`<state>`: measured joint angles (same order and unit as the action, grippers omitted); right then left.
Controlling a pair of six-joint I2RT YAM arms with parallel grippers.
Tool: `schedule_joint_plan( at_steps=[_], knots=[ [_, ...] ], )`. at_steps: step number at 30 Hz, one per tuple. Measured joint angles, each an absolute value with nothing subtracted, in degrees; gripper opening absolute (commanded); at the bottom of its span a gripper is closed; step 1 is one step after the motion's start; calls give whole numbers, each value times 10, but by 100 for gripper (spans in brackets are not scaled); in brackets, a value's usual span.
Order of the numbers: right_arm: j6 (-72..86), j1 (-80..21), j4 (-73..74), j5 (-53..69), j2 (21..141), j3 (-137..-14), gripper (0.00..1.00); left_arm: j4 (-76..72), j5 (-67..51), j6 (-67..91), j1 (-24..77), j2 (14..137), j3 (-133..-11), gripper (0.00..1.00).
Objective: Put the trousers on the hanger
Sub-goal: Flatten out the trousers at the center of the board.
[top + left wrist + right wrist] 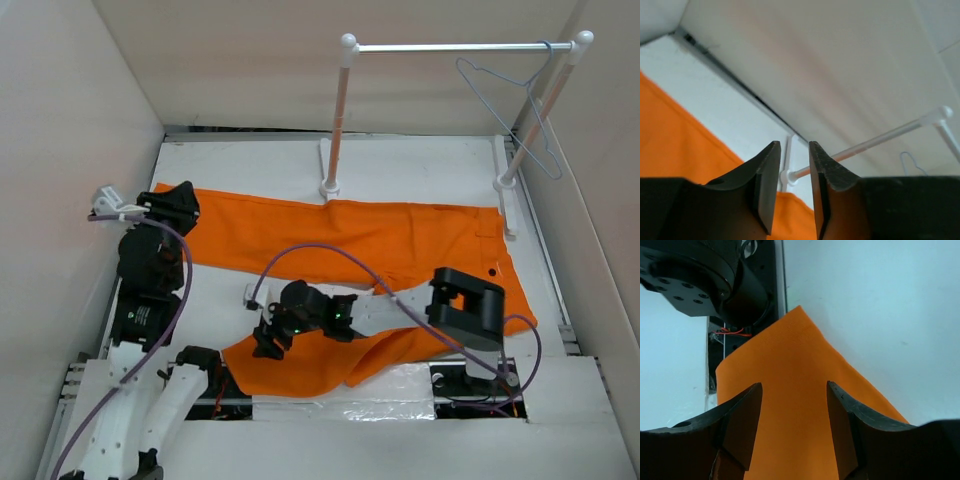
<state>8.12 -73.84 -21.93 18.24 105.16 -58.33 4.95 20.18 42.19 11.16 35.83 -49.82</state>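
Note:
The orange trousers (400,240) lie flat on the table, waist at the right, one leg running to the far left and the other to the near left. My left gripper (180,200) sits at the end of the far leg. In its wrist view it is slightly open (792,145) and empty, with the cloth (670,140) below. My right gripper (266,340) hovers over the near leg's end, open (794,385), with orange cloth (790,370) between and below its fingers. The pale hanger (529,90) hangs from the rack's crossbar at the back right.
A white two-post rack with a silver crossbar (450,47) stands at the back of the table, and it shows in the left wrist view (880,137). Walls enclose the table on three sides. A clear plastic sheet (390,390) lies at the front edge. A black arm base (700,275) is near the leg's end.

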Motion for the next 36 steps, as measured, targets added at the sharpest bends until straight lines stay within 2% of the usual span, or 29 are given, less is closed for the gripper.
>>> schedule_joint_plan(
  at_steps=[5, 19, 21, 24, 25, 27, 28, 30, 36],
  knots=[
    [97, -769, -219, 194, 1139, -636, 72, 84, 185, 373, 112, 303, -550, 31],
    [116, -809, -193, 194, 1210, -717, 72, 136, 180, 308, 112, 255, -526, 35],
    [117, -811, -189, 191, 1213, -726, 65, 138, 180, 303, 112, 255, -516, 35],
    [117, -810, -183, 177, 1214, -727, 44, 140, 179, 299, 112, 255, -506, 35],
    [116, -810, -180, 170, 1215, -729, 31, 140, 178, 298, 112, 255, -503, 35],
    [114, -809, -170, 155, 1216, -738, 20, 142, 177, 298, 112, 255, -501, 35],
    [114, -808, -166, 149, 1216, -743, 6, 143, 176, 296, 112, 255, -501, 35],
    [113, -808, -160, 143, 1216, -751, 0, 143, 176, 295, 112, 255, -501, 35],
    [113, -798, -156, 116, 1216, -753, 0, 143, 173, 294, 112, 252, -492, 35]
  ],
)
